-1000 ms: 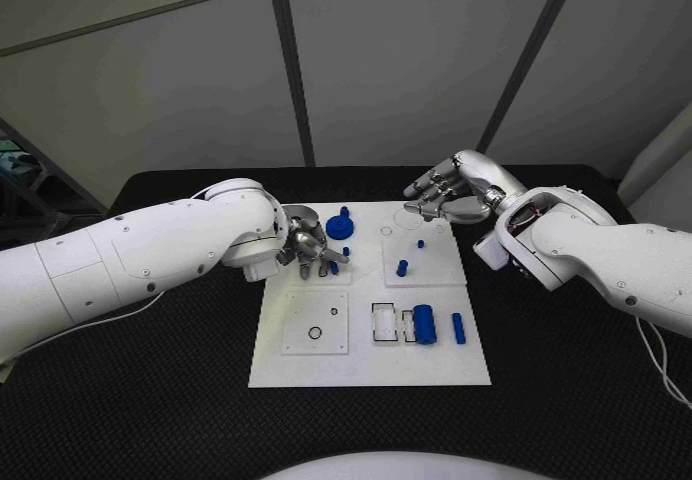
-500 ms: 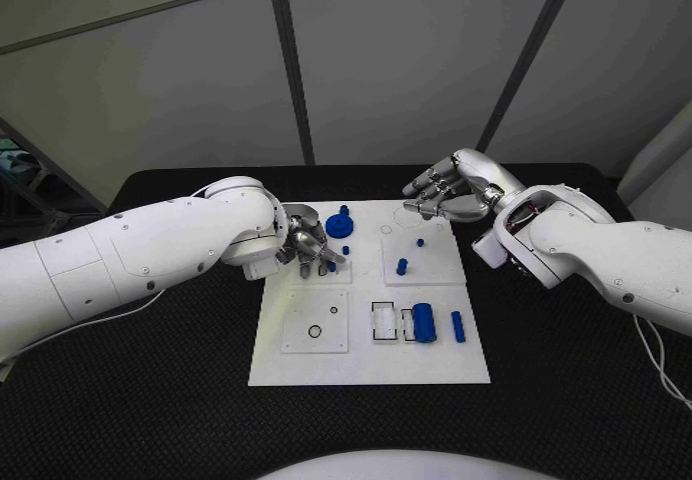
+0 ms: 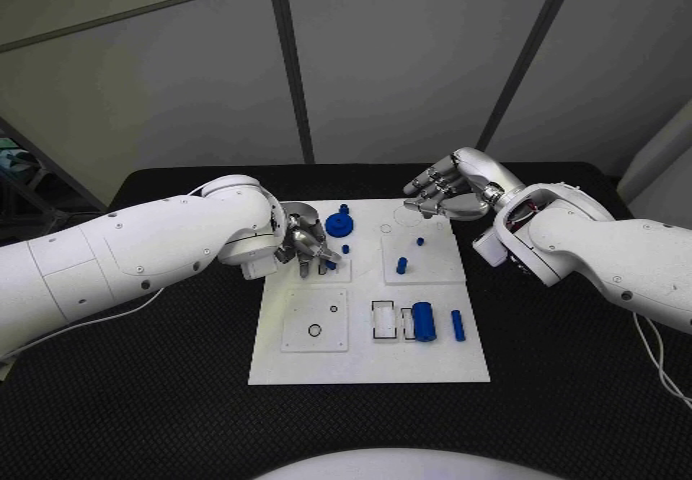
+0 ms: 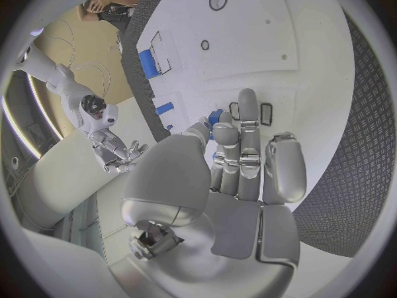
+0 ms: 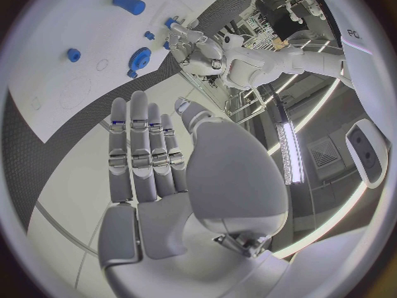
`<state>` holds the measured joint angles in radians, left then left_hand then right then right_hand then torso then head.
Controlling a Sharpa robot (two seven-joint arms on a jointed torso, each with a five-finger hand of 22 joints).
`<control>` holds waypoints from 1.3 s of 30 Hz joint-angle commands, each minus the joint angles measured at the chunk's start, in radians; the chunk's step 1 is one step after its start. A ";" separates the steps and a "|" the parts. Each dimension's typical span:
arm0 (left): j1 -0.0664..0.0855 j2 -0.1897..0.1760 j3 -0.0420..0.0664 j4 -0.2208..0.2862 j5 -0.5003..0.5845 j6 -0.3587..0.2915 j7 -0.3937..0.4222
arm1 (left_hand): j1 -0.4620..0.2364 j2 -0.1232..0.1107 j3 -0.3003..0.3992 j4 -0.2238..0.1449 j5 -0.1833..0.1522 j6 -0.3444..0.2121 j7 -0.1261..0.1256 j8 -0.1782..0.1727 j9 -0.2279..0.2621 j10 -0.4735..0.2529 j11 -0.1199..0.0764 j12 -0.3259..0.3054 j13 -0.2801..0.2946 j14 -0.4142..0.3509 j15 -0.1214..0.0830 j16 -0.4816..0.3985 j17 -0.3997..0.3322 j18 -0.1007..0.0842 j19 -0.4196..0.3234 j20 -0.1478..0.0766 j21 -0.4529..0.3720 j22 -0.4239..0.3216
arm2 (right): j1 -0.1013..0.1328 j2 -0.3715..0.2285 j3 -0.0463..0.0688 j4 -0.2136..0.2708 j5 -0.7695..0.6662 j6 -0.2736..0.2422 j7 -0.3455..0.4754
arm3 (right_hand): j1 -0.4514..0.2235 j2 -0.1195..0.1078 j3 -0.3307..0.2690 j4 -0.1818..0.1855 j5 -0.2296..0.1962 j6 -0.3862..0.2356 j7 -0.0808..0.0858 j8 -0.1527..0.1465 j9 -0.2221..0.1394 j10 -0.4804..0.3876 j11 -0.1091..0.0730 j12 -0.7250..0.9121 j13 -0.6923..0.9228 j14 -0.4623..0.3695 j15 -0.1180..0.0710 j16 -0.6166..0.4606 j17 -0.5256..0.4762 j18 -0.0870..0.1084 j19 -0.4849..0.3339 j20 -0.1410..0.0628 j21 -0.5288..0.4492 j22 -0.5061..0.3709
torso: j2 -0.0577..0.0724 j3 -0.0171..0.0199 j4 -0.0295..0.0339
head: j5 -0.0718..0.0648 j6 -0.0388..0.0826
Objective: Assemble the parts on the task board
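Little has moved: left silver hand (image 3: 306, 246) stays at white task board's (image 3: 371, 370) far-left part, fingertips pinching small blue part (image 4: 216, 117). Right silver hand (image 3: 444, 192) hovers at far-right corner, fingers apart, empty.

Layout of the task board (image 3: 368, 365) around the two hands

The left hand (image 3: 306, 247) sits over the board's far left part, with the gear (image 3: 340, 224) just beyond its fingertips and a small peg (image 3: 333, 265) under them. The right hand (image 3: 446, 196) hovers at the board's far right corner; nearer the robot from it stand two pegs (image 3: 402, 266). Well nearer still, on the board's near right part, the cylinder (image 3: 424, 322) lies between a frame (image 3: 384, 322) and a bar (image 3: 459, 327), with two rings (image 3: 315, 330) to their left.
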<state>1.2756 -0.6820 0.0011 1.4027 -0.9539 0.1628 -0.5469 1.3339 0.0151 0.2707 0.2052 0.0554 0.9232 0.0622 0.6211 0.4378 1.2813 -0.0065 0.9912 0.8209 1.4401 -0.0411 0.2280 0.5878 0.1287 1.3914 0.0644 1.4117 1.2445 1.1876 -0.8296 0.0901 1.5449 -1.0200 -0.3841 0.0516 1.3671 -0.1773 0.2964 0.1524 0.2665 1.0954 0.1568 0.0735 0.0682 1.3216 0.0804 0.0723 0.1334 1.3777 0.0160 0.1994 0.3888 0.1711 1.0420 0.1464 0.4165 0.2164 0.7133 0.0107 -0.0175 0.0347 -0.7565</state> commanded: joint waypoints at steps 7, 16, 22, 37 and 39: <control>-0.001 -0.034 -0.001 0.023 0.074 -0.034 0.009 | -0.120 -0.088 0.356 -0.151 -0.001 -0.018 -0.006 0.044 0.058 0.009 -0.005 -0.007 -0.014 0.007 -0.005 -0.015 0.012 -0.055 -0.011 0.000 -0.016 -0.013 | 0.001 0.001 0.001 -0.005 -0.002 0.014 -0.001 | -0.004 0.004 -0.007 -0.001 0.009 -0.005 0.001 -0.006 0.000 -0.007 0.003 0.003 0.001 -0.001 0.010 -0.006 -0.002 0.012 0.007 -0.001 -0.008 -0.003 | -0.001 0.0000 0.0017 | 0.002 0.000; -0.001 -0.066 -0.001 0.053 0.088 -0.069 0.002 | -0.170 -0.115 0.461 -0.195 -0.001 -0.024 -0.008 0.072 0.088 0.011 -0.007 -0.024 -0.042 0.009 -0.007 -0.020 0.018 -0.055 -0.011 -0.001 -0.019 -0.012 | 0.001 0.001 0.001 -0.009 -0.002 0.018 -0.002 | -0.005 0.004 -0.007 0.000 0.012 -0.007 0.002 -0.006 0.000 -0.009 0.003 0.003 0.002 -0.002 0.011 -0.008 -0.003 0.012 0.007 0.000 -0.011 -0.005 | 0.000 0.0008 0.0007 | 0.009 -0.001; -0.001 -0.077 -0.001 0.066 0.086 -0.082 -0.008 | -0.193 -0.125 0.502 -0.213 0.000 -0.028 -0.009 0.085 0.101 0.013 -0.008 -0.030 -0.055 0.011 -0.007 -0.022 0.020 -0.055 -0.009 -0.001 -0.018 -0.009 | 0.001 0.001 0.001 -0.010 -0.002 0.020 -0.003 | -0.005 0.004 -0.007 0.000 0.012 -0.007 0.002 -0.006 0.000 -0.009 0.003 0.003 0.002 -0.002 0.011 -0.008 -0.003 0.012 0.007 0.000 -0.011 -0.005 | 0.000 0.0006 0.0012 | 0.012 -0.004; -0.003 -0.051 -0.001 0.041 0.042 -0.070 -0.022 | -0.205 -0.127 0.522 -0.222 0.000 -0.032 -0.009 0.093 0.108 0.015 -0.008 -0.031 -0.059 0.011 -0.008 -0.024 0.021 -0.056 -0.007 -0.001 -0.017 -0.006 | 0.001 0.006 0.001 -0.013 -0.002 0.024 -0.002 | -0.007 0.005 -0.008 0.002 0.014 -0.008 0.002 -0.006 0.000 -0.011 0.004 0.003 0.002 -0.002 0.011 -0.010 -0.003 0.012 0.008 0.000 -0.013 -0.006 | 0.001 0.0009 -0.0019 | 0.017 -0.010; -0.003 -0.047 -0.001 0.037 0.037 -0.065 -0.026 | -0.206 -0.127 0.524 -0.223 0.000 -0.032 -0.009 0.094 0.109 0.014 -0.008 -0.033 -0.062 0.011 -0.008 -0.024 0.021 -0.056 -0.007 -0.001 -0.017 -0.005 | 0.001 0.006 0.001 -0.013 -0.002 0.024 -0.002 | -0.007 0.005 -0.008 0.002 0.014 -0.008 0.002 -0.006 0.000 -0.011 0.004 0.003 0.002 -0.002 0.011 -0.010 -0.003 0.012 0.008 0.000 -0.013 -0.006 | 0.000 0.0007 -0.0011 | 0.017 -0.012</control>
<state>1.2720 -0.7315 -0.0004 1.4421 -0.8931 0.0914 -0.5613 1.1322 -0.1146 0.6389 0.1336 0.0524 0.8985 0.0554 0.7092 0.5456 1.2904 -0.0143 0.9626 0.7595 1.4474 -0.0484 0.2091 0.6075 0.1285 1.3841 0.0645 1.3963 1.2386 1.1871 -0.8241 0.0900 1.5312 -1.0204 -0.3670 0.0459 1.3672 -0.1774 0.2928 0.1560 0.2742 1.0955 0.1567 0.0735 0.0682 1.3182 0.0840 0.0722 0.1341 1.3740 0.0197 0.1949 0.3871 0.1711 1.0419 0.1464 0.4054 0.2111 0.7140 0.0120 -0.0193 0.0530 -0.7669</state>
